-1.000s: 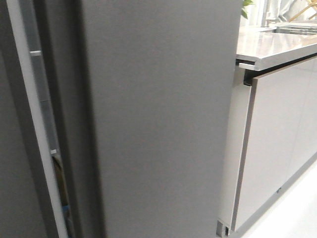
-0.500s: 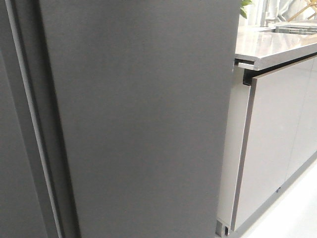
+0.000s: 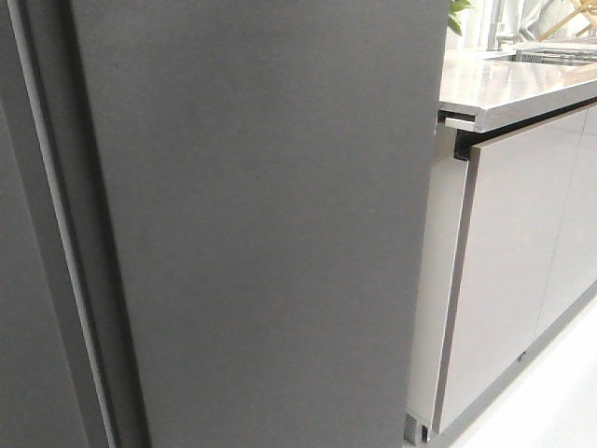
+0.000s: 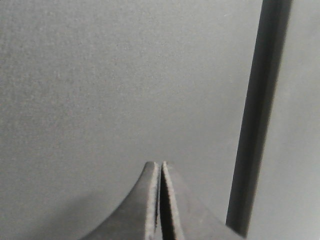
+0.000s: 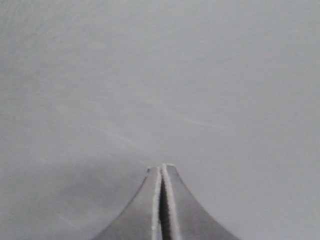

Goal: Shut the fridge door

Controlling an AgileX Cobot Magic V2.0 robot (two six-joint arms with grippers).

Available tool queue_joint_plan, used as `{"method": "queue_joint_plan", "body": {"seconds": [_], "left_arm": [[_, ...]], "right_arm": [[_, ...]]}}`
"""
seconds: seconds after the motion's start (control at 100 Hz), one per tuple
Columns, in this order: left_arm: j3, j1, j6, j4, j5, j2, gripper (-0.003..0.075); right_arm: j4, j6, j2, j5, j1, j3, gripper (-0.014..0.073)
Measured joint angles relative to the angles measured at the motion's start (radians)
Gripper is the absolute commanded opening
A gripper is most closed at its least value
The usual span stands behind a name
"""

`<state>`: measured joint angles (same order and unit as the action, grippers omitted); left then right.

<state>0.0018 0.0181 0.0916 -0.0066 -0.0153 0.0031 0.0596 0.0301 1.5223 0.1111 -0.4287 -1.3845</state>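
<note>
The fridge door point(image 3: 270, 233) is a tall matte dark grey panel that fills most of the front view. Its darker grooved side edge point(image 3: 103, 280) lies close against the other dark grey fridge panel point(image 3: 23, 327), with only a thin pale seam between them. No fridge interior shows. My left gripper point(image 4: 160, 164) is shut and empty, its tips close to a matte grey panel point(image 4: 100, 90) beside a dark vertical seam point(image 4: 257, 125). My right gripper point(image 5: 161, 166) is shut and empty, its tips close to a plain grey panel point(image 5: 160, 75). Neither gripper shows in the front view.
To the right of the fridge stands a counter point(image 3: 513, 89) with glossy pale grey cabinet doors point(image 3: 513, 271) below it. A green plant point(image 3: 459, 11) and a sink rim point(image 3: 555, 51) are at the back right. Pale floor point(image 3: 550, 411) shows at the lower right.
Two seconds ago a gap at the door's edge showed interior shelves. The door has swung shut against the fridge, and the gap is gone.
</note>
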Motion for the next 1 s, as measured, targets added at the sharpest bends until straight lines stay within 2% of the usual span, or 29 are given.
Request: {"method": "queue_joint_plan", "body": {"seconds": [0.24,0.64,1.0], "left_arm": [[0.0,0.0,0.0,0.0,0.0,0.0,-0.0021],[0.0,0.0,0.0,0.0,0.0,0.0,-0.0021],[0.0,0.0,0.0,0.0,0.0,0.0,-0.0021]], "right_arm": [[0.009,0.0,-0.256,0.036,0.102,0.32,-0.0076],[0.009,0.0,-0.744,0.055,0.282,0.739,-0.0076],[0.009,0.0,-1.118,0.059,0.342,1.072,-0.0076]]}}
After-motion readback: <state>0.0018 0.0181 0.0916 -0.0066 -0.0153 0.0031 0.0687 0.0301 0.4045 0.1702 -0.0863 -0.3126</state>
